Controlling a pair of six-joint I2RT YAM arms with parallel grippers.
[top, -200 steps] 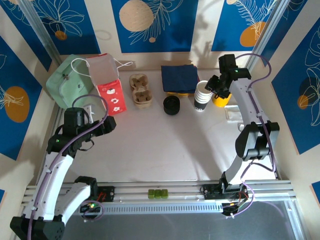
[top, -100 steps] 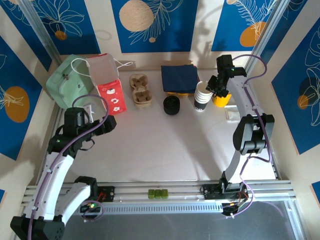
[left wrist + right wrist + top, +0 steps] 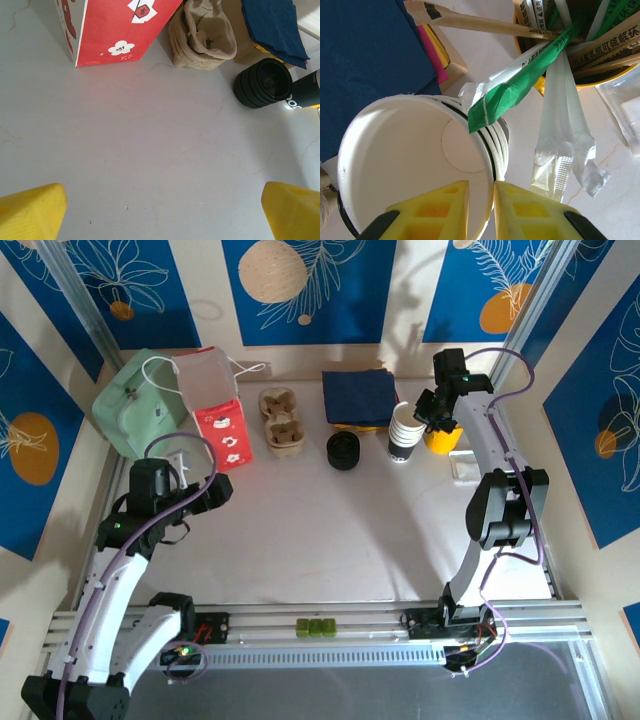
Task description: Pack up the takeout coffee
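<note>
At the white cup point(image 3: 395, 150) rim, the right tool point(image 3: 492, 192) is narrow (left tool point(image 3: 162, 215) gapes wide); pinch, then lift straight up, separating it from nested cups point(image 3: 501, 142) beneath.

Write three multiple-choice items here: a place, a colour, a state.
1. The stack of round black plastic lids stands: A on blue napkins; B beside the arm bases; C between the beige cardboard cup carrier and the stack of white paper cups.
2. The upright flower-printed paper bag is: A green; B red; C black.
3. The left arm's jaws are: A wide open, empty; B shut on a lid; C shut on a cup.
1 C, the top view shows it between them; 2 B, its printed faces are red; 3 A, the left wrist view shows yellow fingertips far apart.
</note>
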